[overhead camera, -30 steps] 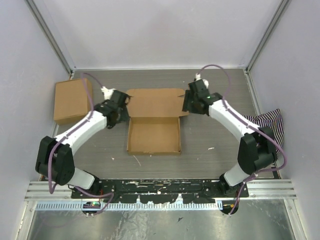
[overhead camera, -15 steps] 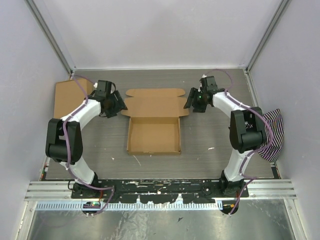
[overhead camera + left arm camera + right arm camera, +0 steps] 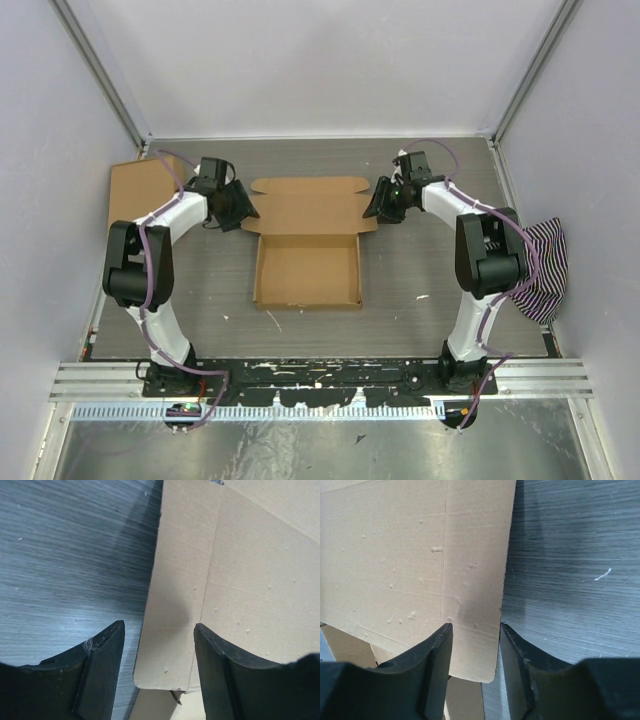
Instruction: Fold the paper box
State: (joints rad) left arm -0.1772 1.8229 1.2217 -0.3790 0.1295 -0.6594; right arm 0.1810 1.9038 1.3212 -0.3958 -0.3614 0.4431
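2 black-and-white arms rise from a metal rail (image 3: pixel 320 375) nearest the camera and bow outward round the paper box (image 3: pixel 307 272). The box lies between them on the grey, wood-grained table (image 3: pixel 410 285). Its near part is a shallow rectangular tray of plain brown cardboard with low upright walls. Right of the tray, a striped cloth (image 3: pixel 540 262) is bunched at the table's edge.

Beyond the tray the box's lid panel (image 3: pixel 310 212) spreads wider, with a scalloped far edge and a narrow creased flap at each end. Its matte surface is dotted with tiny pimples.

The left gripper (image 3: pixel 243 212) sits at the panel's left end. Its 2 dull black fingers (image 3: pixel 102 665) stand well apart, released: 1 over bare table, 1 over cardboard, with the flap's rounded corner between them.

The right gripper (image 3: pixel 373 208) sits at the panel's right end. Its 2 fingers (image 3: pixel 427 672) stand closer together astride the flap's edge strip, and I cannot tell whether they pinch it.

Left of the paper box and further back, a closed brown cardboard box (image 3: pixel 135 195) lies flat.
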